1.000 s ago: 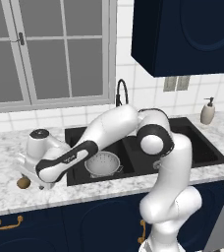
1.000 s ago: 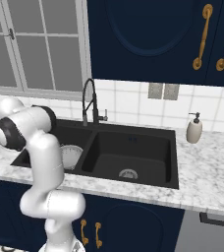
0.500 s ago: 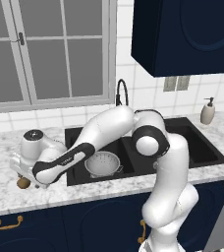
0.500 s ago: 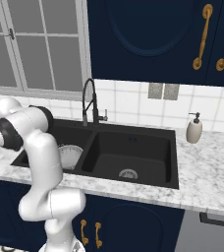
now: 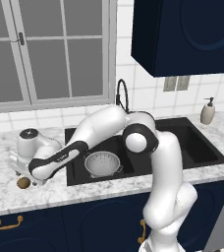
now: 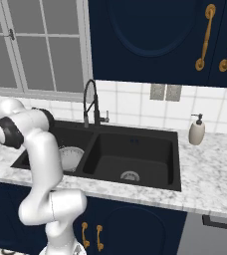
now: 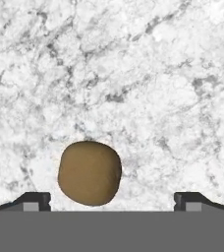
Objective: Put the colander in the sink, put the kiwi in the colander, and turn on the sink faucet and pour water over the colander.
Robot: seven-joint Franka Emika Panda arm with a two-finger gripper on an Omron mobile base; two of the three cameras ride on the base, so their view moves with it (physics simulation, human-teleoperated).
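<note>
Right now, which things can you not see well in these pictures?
- Gripper: hand view shows the tips only, the bottom edge cuts the fingers.
- Kiwi: left base view, the arm partly covers it.
- Colander: right base view, the arm hides half.
- Sink left drain: under the colander.

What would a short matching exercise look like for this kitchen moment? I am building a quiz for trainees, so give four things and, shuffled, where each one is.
Things:
1. colander
2. kiwi
3. sink faucet
4. soap dispenser

Places:
A. on the marble counter left of the sink, under the open pincer
B. on the counter at the right end of the sink, by the tiled wall
C. in the left basin
D. behind the basins, rising at the divide

Pairs: 1-C, 2-A, 3-D, 4-B
</note>
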